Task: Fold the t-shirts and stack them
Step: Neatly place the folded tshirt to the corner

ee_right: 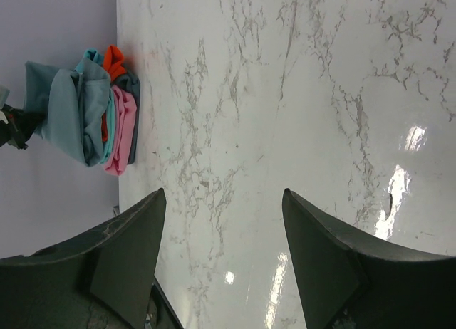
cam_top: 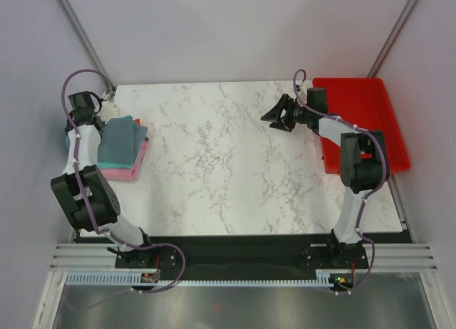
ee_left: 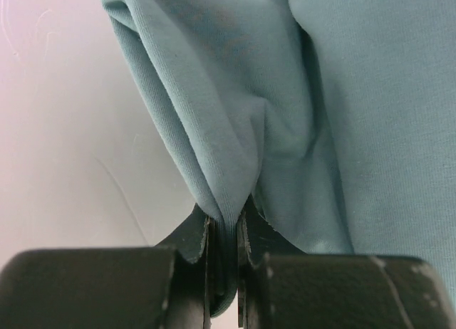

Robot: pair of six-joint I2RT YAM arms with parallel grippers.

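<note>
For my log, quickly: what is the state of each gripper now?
Left gripper: closed on the grey-blue t-shirt.
Right gripper: open, holding nothing.

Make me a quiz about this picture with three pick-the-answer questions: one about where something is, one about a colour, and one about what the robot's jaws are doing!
1. Where is the pile of t-shirts?
A. at the left edge of the table
B. at its right edge
C. in its middle

2. What colour is the bottom t-shirt in the pile?
A. yellow
B. dark grey
C. white

3. What are the left jaws doing?
A. standing wide open
B. shut on nothing
C. shut on the grey-blue t-shirt

Answers:
1 A, the top view shows the pile there.
2 B, dark grey peeks out underneath the others.
3 C, the left wrist view shows cloth pinched between them.
</note>
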